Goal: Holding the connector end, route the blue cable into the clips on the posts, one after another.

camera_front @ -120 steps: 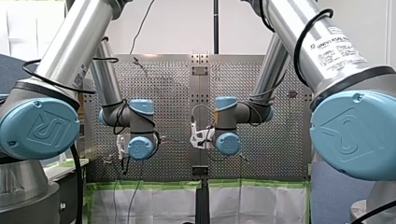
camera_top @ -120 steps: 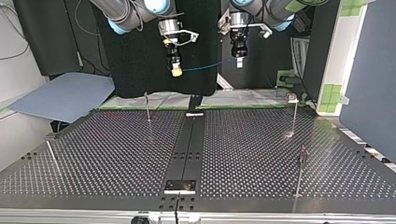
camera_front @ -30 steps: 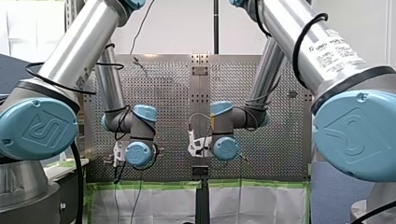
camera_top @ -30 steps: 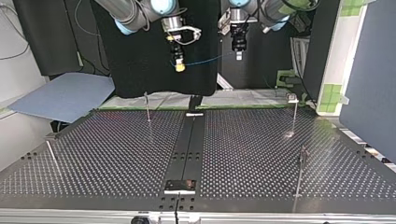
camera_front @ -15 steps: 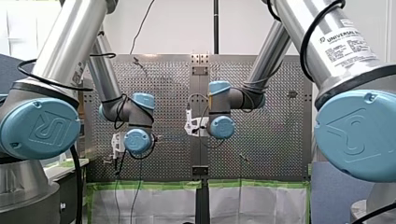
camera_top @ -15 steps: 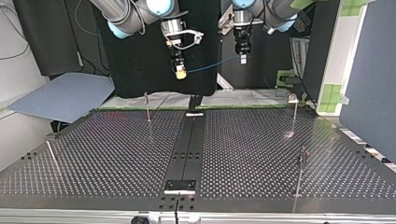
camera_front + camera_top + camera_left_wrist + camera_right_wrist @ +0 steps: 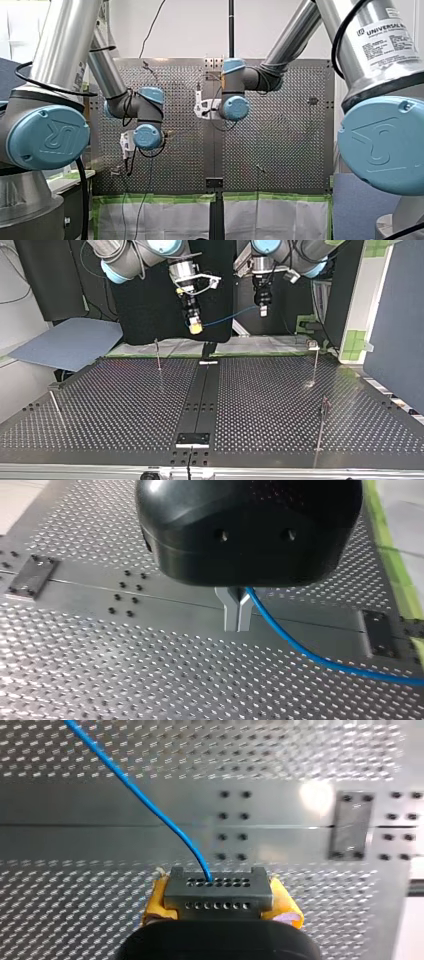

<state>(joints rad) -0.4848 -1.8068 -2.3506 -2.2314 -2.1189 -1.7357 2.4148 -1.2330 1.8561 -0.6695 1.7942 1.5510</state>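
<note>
Blue cable [image 7: 225, 319] held in the air between both claws, not yet in any clip [image 7: 313, 344].
My right claw [image 7: 195, 328] is clenched on the grey connector [image 7: 218, 892]. My left claw [image 7: 236, 615] looks pinched on the cable a little way along. The span hangs high over the surface's [image 7: 125, 405] edge nearest the arms, well clear of every post [image 7: 158, 354]. This looks like the approach to the first clip. The next move calls for lowering the span onto that clip while both claws keep hold.
</note>
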